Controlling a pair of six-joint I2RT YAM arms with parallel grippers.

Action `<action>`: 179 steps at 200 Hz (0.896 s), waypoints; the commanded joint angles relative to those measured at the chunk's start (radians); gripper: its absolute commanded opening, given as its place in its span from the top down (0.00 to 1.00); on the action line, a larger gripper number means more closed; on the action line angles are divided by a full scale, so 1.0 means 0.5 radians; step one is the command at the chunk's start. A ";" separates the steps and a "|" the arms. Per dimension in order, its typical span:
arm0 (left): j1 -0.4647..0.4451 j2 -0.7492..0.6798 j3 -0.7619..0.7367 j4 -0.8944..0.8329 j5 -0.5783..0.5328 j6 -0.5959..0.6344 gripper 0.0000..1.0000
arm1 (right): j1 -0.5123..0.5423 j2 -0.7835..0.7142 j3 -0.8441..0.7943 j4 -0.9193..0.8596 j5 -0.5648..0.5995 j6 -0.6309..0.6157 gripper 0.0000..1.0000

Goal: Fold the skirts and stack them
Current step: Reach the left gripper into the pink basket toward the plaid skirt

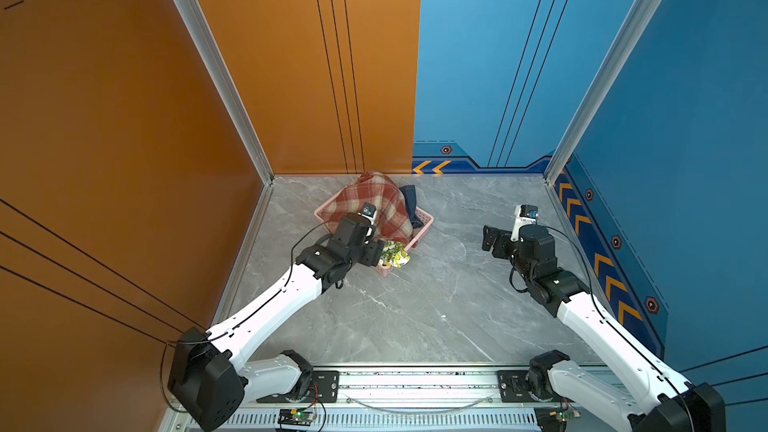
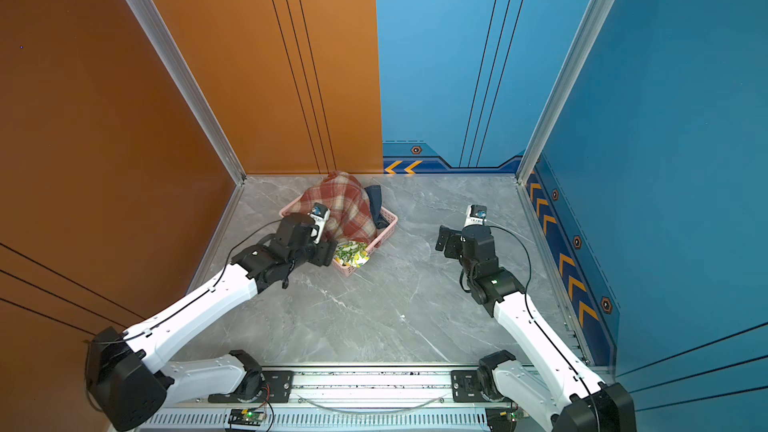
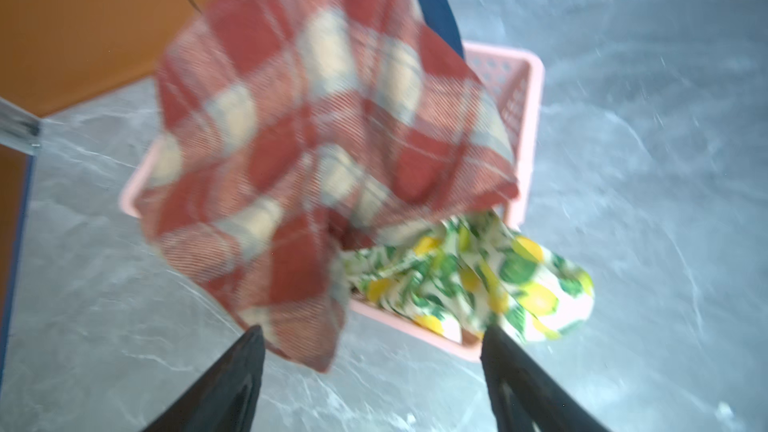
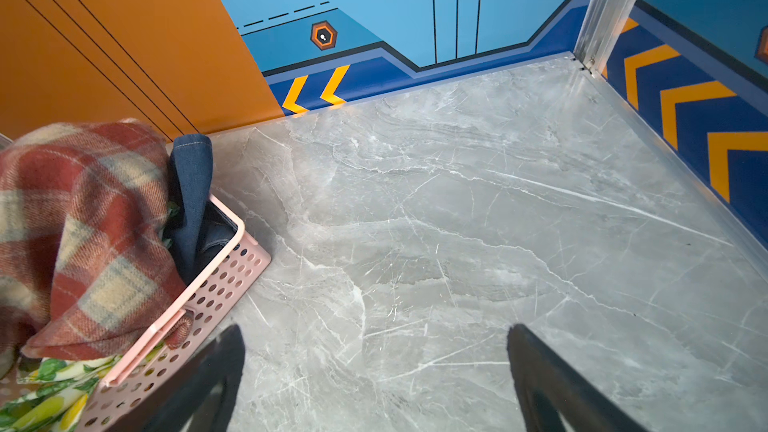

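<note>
Heaped in a pink perforated plastic basket [image 1: 423, 223], at about 11 o'clock on the grey marble-look table [image 1: 415, 309]: all three skirts. On top, a rust-red and cream plaid woolly skirt [image 1: 374, 203], draped long from roughly 11 to 5 o'clock, one corner hanging out over the near wall of the basket. Below it, spilling over the rim at 6 o'clock, a white skirt with lemon and green-leaf print [image 1: 395, 255]. At 1 o'clock, standing up inside the basket, a dark blue denim skirt [image 1: 409, 201].

Left gripper [image 3: 370, 330] just beside the basket at its 7 o'clock, jaws spread, nothing pinched. Straight ahead and near the fingertips [image 3: 249, 342], the hanging plaid corner; contact impossible to tell from the blurred wrist view.

Right gripper [image 4: 374, 328] at about 2 o'clock on the table, spread as well, empty, well apart from the basket.

Clearly nearer to the plaid: the left arm. Probably best to pinch that corner and pull toward 4 o'clock.

Orange walls [image 1: 291, 76] close at 9 and 12 o'clock of the basket, so little room there. Wide bare table from the centre to 3 o'clock, good for spreading and folding. Possible trouble: dragging the lemon print or the basket along.
</note>
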 commanded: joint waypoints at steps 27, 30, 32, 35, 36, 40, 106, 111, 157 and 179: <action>-0.334 0.317 0.137 -0.248 0.057 0.194 0.17 | -0.114 -0.005 0.049 -0.096 -0.216 0.126 0.01; -0.341 0.345 0.151 -0.248 0.057 0.203 0.18 | -0.115 -0.003 0.052 -0.096 -0.216 0.125 0.01; -0.342 0.370 0.160 -0.248 0.058 0.211 0.17 | -0.116 -0.004 0.052 -0.096 -0.215 0.124 0.01; -0.347 0.402 0.176 -0.249 0.058 0.217 0.17 | -0.117 -0.005 0.052 -0.095 -0.215 0.122 0.01; -0.349 0.415 0.181 -0.250 0.059 0.221 0.17 | -0.117 -0.006 0.055 -0.098 -0.214 0.122 0.01; -0.350 0.461 0.204 -0.251 0.059 0.228 0.17 | -0.119 -0.010 0.055 -0.099 -0.211 0.122 0.01; -0.312 1.190 0.740 -0.365 -0.115 0.229 0.39 | -0.157 -0.180 0.019 -0.144 -0.195 0.114 0.01; -0.307 1.228 0.776 -0.365 -0.116 0.228 0.41 | -0.164 -0.190 0.019 -0.152 -0.189 0.110 0.01; -0.234 1.530 1.083 -0.382 -0.132 0.187 0.68 | -0.217 -0.256 0.012 -0.185 -0.177 0.087 0.01; -0.164 1.661 1.266 -0.395 -0.132 0.131 0.80 | -0.236 -0.253 0.009 -0.183 -0.186 0.076 0.00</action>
